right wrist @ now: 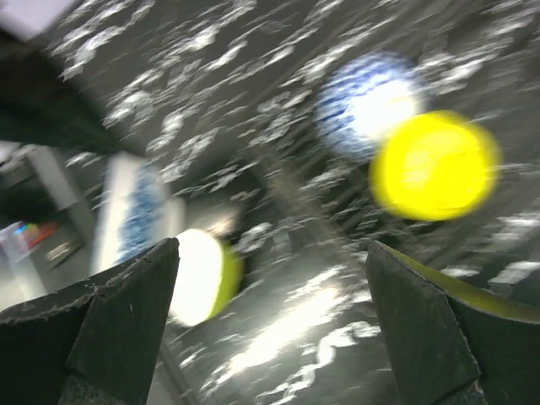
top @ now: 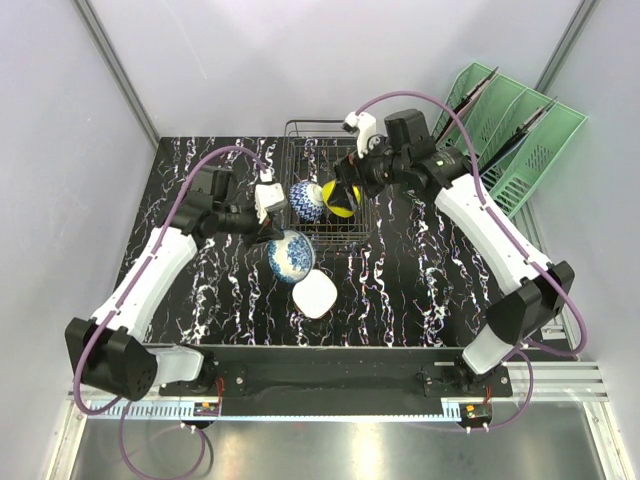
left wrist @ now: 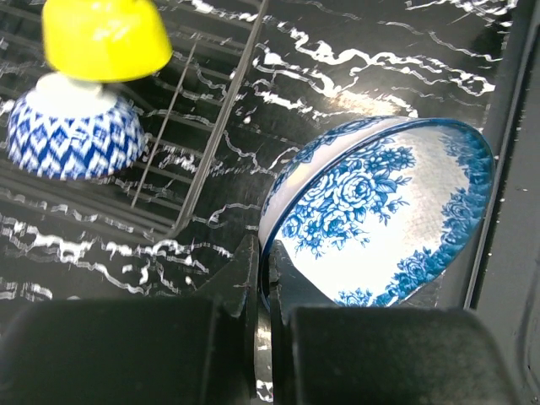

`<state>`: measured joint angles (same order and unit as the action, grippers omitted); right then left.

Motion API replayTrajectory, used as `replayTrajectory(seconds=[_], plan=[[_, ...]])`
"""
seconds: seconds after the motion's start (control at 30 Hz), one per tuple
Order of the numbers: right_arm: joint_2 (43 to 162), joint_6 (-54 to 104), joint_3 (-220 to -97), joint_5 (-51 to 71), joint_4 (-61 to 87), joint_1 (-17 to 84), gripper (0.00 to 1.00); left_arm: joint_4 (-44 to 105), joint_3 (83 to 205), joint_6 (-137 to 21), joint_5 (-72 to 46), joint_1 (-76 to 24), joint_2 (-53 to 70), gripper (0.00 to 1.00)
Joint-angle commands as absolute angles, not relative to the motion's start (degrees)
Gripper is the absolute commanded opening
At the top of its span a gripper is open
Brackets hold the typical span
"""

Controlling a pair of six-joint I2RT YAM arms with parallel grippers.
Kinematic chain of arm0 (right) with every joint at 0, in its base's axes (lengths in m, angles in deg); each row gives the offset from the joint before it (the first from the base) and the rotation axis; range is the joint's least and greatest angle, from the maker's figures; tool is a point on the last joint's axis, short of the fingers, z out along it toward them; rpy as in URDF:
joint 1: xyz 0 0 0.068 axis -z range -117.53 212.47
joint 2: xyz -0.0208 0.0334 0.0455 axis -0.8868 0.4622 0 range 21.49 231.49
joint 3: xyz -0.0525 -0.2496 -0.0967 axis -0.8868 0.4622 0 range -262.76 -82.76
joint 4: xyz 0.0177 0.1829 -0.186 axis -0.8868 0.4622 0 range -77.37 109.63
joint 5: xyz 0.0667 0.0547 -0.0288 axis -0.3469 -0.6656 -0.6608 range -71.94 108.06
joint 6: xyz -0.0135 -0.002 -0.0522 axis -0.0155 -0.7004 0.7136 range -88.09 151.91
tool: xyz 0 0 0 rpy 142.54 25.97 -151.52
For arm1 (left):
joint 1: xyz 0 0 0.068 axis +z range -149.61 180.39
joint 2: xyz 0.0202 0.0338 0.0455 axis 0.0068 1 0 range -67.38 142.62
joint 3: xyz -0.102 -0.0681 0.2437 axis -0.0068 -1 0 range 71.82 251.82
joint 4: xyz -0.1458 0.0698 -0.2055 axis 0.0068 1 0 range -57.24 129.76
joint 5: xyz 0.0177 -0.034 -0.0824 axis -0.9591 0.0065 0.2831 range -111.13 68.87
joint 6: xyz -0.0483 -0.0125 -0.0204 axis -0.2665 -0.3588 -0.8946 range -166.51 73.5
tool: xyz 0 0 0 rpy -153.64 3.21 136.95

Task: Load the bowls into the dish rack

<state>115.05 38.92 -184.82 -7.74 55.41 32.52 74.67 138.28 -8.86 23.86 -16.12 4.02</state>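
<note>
The dark wire dish rack (top: 318, 135) stands at the back centre. In it lie a blue-patterned bowl (top: 306, 200) and a yellow bowl (top: 338, 197), both upside down; the left wrist view shows the yellow bowl (left wrist: 105, 38) beside the blue one (left wrist: 72, 135). My left gripper (top: 272, 232) is shut on the rim of a blue floral bowl (top: 291, 255), held tilted just in front of the rack; its fingers (left wrist: 245, 274) pinch the bowl's (left wrist: 380, 219) rim. My right gripper (top: 352, 180) is open and empty above the yellow bowl (right wrist: 434, 164); that view is blurred.
A bowl, white inside and lime-green outside (top: 314, 295), sits on the black marbled table (top: 420, 270) in front of the rack, also in the right wrist view (right wrist: 202, 274). A mint-green slotted organizer (top: 515, 140) stands at the back right.
</note>
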Motion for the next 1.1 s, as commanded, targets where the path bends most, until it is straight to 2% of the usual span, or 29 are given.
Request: replayTrajectory(seconds=[0.0, 0.23, 0.37, 0.7, 1.07], plan=[[115.53, 34.64, -182.17, -24.10, 56.57, 32.41, 1.00, 74.24, 142.92, -5.37, 32.65, -15.87, 6.27, 0.00], [118.17, 32.35, -181.81, -36.95, 57.36, 32.33, 1.00, 74.33, 145.12, -2.30, 32.39, -15.96, 9.61, 0.00], [124.83, 32.35, -185.92, -41.52, 64.36, 32.33, 1.00, 74.33, 146.96, -1.59, 31.17, -15.96, 11.89, 0.00], [126.61, 30.78, -187.00, -41.09, 65.80, 32.33, 1.00, 73.01, 150.57, -4.14, 28.88, -16.66, 14.27, 0.00], [129.95, 26.20, -186.47, -47.24, 61.50, 32.24, 1.00, 69.58, 150.31, -6.86, 26.68, -19.21, 13.22, 0.00]])
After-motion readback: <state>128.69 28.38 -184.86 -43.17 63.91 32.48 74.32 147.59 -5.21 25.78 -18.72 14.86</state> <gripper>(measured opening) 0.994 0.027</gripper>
